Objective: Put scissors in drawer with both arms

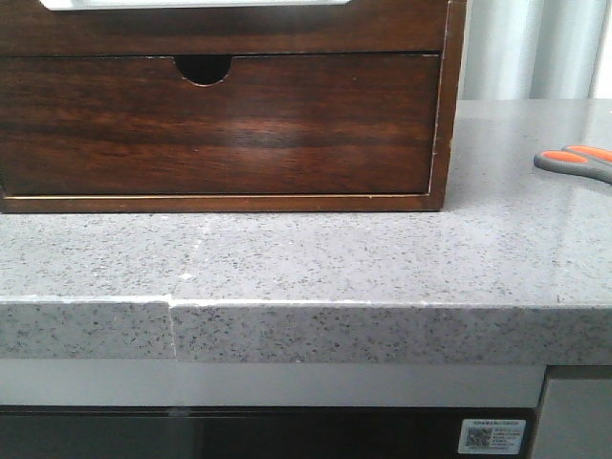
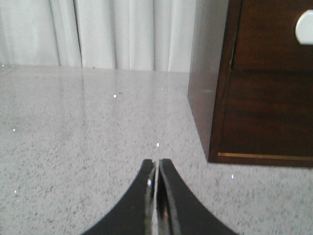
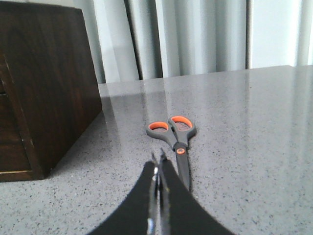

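Scissors (image 3: 172,139) lie flat on the grey speckled countertop (image 1: 316,258), right of the wooden drawer box (image 1: 225,105), well apart from it; front view catches only the handle end at the far right edge, about 3 o'clock from the box. In the right wrist view the right gripper (image 3: 157,169) sits just short of the blade end, its two black fingers pressed together with barely a slit between, holding nothing. Scissors lie dead ahead of that gripper, 12 o'clock along its pointing line, blades toward the gripper and orange-lined loops away. Long axis runs nearly in line with the gripper's own axis, loops tipped slightly toward 11 o'clock. Blades closed. Left gripper (image 2: 157,171) is likewise closed and empty, over bare counter on the other side of the box, with the box's side wall at about 2 o'clock from it; no scissors in its view. Right arm is clearly nearer the scissors, so the pick likely falls to it, and it needs to open first. Drawer with the half-round notch (image 1: 204,67) is shut; a white-lined opening shows at the top edge of the front view, too cropped to tell how far the shallow upper drawer (image 1: 225,24) is out. Left arm is nearer the box front, likely for drawer work.
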{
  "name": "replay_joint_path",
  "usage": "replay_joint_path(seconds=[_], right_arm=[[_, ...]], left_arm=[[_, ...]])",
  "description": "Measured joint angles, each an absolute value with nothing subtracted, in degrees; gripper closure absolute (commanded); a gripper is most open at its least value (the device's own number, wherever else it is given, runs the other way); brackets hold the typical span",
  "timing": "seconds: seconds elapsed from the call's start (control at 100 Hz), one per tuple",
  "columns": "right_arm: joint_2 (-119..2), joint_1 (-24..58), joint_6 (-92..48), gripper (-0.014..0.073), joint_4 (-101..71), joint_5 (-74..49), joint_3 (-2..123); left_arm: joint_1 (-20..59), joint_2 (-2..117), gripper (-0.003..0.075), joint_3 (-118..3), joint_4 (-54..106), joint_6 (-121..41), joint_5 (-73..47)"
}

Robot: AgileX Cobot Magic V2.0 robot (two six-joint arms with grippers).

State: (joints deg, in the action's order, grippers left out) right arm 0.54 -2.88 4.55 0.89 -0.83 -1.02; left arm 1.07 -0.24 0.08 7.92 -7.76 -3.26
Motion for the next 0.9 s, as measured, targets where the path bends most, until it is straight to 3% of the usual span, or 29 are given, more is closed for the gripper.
replay_joint_path(seconds=[0.28,0.6,0.7,0.82,0.9], right_arm=[[-0.22,-2.41,4.55,0.0665,0.00,-8.80,1.18],[-14.48,-2.15,4.55,0.0665,-2.73,-15.27,12.66],[-17.01,-2.15,4.55,0.0665,-3.17,-15.27,13.58],[-19.05,-2.15,4.55,0.0665,-3.27,-15.38,13.58],[-19.82,-2.15,4.55,0.0665,-3.27,-16.01,13.58]], left_arm=[[1.07,-0.24,0.0739,-3.57,7.50,-7.76,-6.06],[1.07,11.28,0.0732,-15.00,3.02,-7.76,-4.05],[1.07,15.47,0.0645,-15.87,2.24,-7.76,-0.91],[1.07,20.07,0.0447,-16.11,2.12,-7.76,6.10],[1.07,22.91,0.0372,-16.22,0.54,-7.76,11.27]])
